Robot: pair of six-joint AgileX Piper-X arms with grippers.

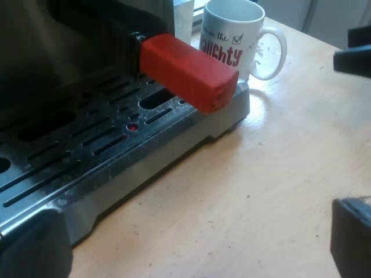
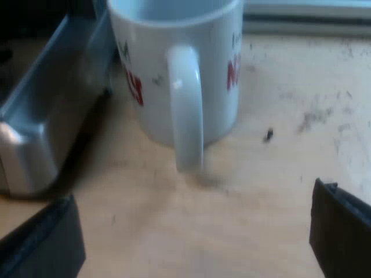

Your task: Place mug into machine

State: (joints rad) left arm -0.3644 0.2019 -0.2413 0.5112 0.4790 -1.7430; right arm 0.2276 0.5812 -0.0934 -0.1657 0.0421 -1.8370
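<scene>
The desk (image 1: 261, 191) carries the espresso machine (image 1: 69, 40), its slotted drip tray (image 1: 87, 150) bare. The mug (image 2: 174, 87) stands on the desk just beside the tray's corner, so nothing is placed yet. The holder's red handle end (image 1: 188, 72) juts over the tray. The right gripper (image 2: 191, 243) gapes wide and empty, with the mug at its twelve o'clock and the mug's handle turned toward six. The left gripper (image 1: 191, 255) is likewise spread, holding nothing; grasping, lifting and placing remain

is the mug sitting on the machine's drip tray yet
No, the mug stands on the wooden table beside the corner of the drip tray, not on its grate.
</scene>
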